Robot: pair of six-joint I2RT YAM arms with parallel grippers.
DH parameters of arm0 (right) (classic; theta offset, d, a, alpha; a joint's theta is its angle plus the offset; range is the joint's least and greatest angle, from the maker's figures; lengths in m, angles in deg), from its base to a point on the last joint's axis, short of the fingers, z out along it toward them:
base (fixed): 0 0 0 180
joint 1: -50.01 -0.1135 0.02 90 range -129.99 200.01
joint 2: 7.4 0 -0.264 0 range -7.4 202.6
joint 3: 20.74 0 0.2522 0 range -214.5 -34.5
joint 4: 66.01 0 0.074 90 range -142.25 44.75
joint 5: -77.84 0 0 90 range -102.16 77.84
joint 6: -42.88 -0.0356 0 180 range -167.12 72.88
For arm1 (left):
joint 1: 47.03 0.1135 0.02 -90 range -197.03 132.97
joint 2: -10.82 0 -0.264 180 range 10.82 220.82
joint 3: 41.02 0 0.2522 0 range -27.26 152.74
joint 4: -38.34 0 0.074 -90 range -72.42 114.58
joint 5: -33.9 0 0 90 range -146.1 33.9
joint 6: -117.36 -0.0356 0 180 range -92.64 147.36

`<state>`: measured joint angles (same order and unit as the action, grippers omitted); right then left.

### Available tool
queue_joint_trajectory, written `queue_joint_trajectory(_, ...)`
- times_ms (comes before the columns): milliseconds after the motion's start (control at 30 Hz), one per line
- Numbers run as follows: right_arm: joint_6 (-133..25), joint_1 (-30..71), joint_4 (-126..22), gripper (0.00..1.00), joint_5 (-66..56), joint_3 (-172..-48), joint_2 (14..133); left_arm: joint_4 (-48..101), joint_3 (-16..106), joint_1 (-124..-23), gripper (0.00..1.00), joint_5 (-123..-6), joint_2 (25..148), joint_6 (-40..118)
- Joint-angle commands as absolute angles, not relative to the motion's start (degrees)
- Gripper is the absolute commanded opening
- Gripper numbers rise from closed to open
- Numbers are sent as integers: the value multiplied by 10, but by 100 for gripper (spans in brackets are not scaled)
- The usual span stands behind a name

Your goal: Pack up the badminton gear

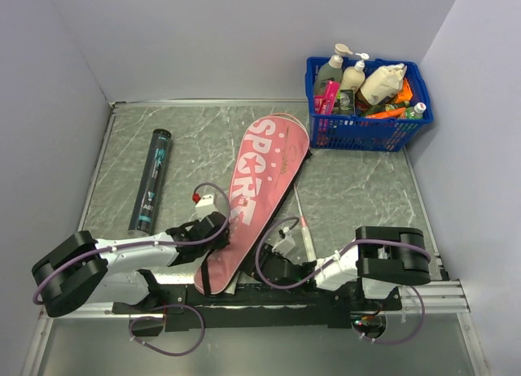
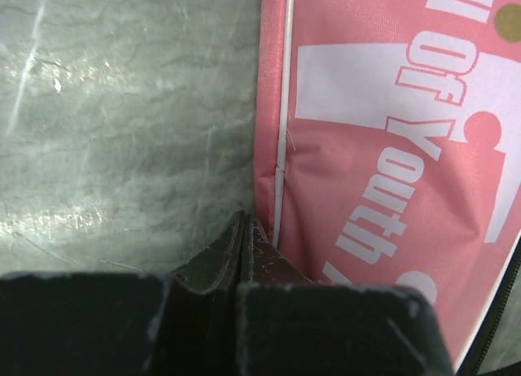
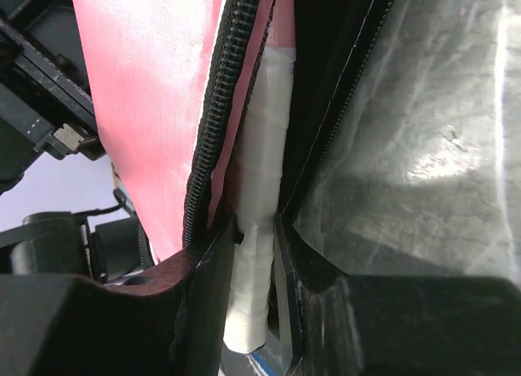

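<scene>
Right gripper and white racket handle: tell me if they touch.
Touching: right wrist view shows the right gripper clamped on the white racket handle.

Here we are in a robot lab's test cell. Plain pale grey walls [image 1: 244, 34] box in a marbled grey-green surface [image 1: 358, 189] on the left, far and right. At the near edge, a silver aluminium rail [image 1: 440, 293] carries two bolted white-and-black robot arms, left [image 1: 122, 254] and right [image 1: 346, 266], with purple cables [image 1: 183, 327] looping off them.

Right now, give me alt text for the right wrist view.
The right tool grips a white tape-wrapped racket handle that runs up into the open zippered mouth of the pink fabric cover; grey marbled tabletop lies to the right.
</scene>
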<state>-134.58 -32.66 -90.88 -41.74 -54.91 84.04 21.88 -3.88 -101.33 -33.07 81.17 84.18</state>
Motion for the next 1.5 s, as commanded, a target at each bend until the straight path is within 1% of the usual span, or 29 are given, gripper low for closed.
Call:
queue_joint_trajectory(0,-1340,-319,-949,33,-451,-516,833,150,-57,-1046,1,-410,824,870)
queue_joint_trajectory(200,-1335,-320,-993,33,-470,-498,825,144,-53,-1048,1,-406,826,868)
queue_joint_trajectory(333,-1329,-320,-1086,33,-484,-467,827,145,-53,-1049,1,-410,830,868)
queue_joint_trajectory(700,-1275,-314,-1207,33,-482,-451,835,154,-52,-1057,1,-424,845,863)
queue_joint_trajectory(933,-1253,-294,-1142,36,-465,-487,821,155,-46,-1071,1,-430,852,862)
queue_joint_trajectory(1133,-1232,-258,-1183,36,-418,-525,893,169,-46,-1079,1,-449,851,869)
queue_joint_trajectory(1300,-1234,-249,-1225,36,-384,-549,954,163,-40,-1086,1,-450,843,873)
queue_joint_trajectory(1400,-1242,-245,-1237,38,-384,-527,946,149,-35,-1086,2,-434,831,874)
queue_joint_trajectory(1433,-1242,-245,-1239,39,-383,-512,939,135,-32,-1086,3,-420,828,874)
queue_joint_trajectory(1467,-1240,-242,-1236,40,-378,-505,932,126,-29,-1086,7,-413,825,874)
